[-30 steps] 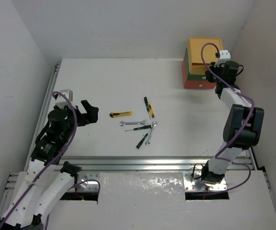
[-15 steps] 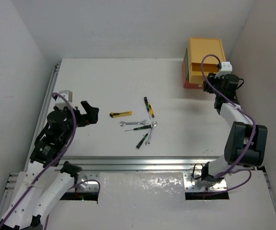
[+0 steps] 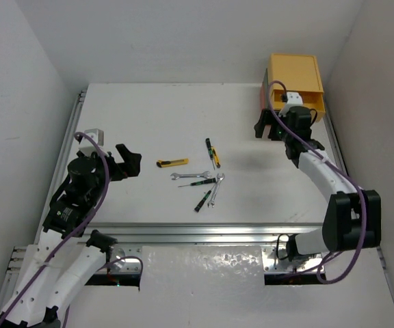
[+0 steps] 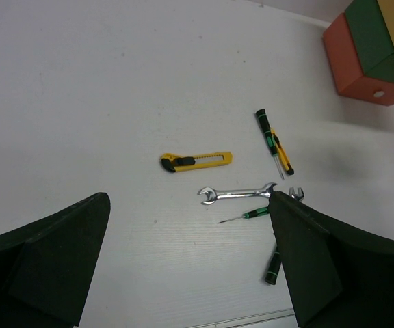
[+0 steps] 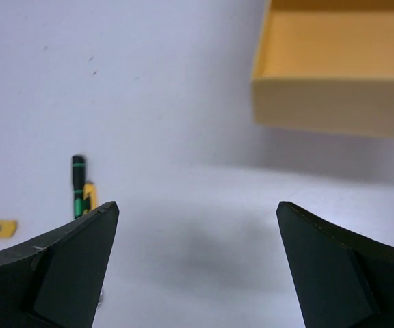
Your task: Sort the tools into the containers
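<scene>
yellow drawer (image 5: 334, 106): cut by top edge | green drawer (image 4: 376, 34): cut by right edge

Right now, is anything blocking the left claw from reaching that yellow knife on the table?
Nothing visible. Only bare table lies between the open left gripper and the utility knife; the wrenches and screwdrivers lie beyond it.

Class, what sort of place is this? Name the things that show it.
Probably a robot lab cell: left arm and right arm mounted at a white table, bare walls, tools and drawers set out.
</scene>
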`<action>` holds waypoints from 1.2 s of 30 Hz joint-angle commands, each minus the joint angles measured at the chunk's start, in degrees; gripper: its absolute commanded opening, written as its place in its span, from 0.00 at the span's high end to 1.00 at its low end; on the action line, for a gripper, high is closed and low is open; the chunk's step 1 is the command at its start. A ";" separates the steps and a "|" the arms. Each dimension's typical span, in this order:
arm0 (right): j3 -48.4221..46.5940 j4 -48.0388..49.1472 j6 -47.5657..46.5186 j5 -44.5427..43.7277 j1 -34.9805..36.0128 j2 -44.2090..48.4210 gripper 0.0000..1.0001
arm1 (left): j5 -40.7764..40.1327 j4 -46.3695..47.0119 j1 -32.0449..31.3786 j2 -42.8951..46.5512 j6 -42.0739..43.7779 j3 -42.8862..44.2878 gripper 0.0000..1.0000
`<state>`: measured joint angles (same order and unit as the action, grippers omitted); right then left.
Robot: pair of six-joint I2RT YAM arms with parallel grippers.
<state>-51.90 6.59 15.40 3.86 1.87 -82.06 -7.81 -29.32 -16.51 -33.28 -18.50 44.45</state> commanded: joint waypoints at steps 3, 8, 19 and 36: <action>1.61 -11.15 9.38 -11.04 9.17 8.30 0.01 | -0.62 2.51 -0.54 -0.56 0.04 0.11 0.00; 5.23 -14.59 13.51 -23.00 24.74 10.08 0.01 | -4.75 1.02 -0.54 -1.35 -1.27 0.73 0.00; -22.59 -24.16 9.57 -18.53 33.73 -18.90 0.34 | -6.86 0.41 -0.62 -1.53 -2.06 0.73 0.00; -33.90 -29.53 3.95 -16.25 30.74 -35.19 0.66 | -6.43 0.49 -0.89 -2.49 -1.98 0.64 0.00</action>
<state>-88.75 -25.45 21.37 -14.02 32.99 -122.37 -14.35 -30.02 -16.60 -35.53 -20.03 44.45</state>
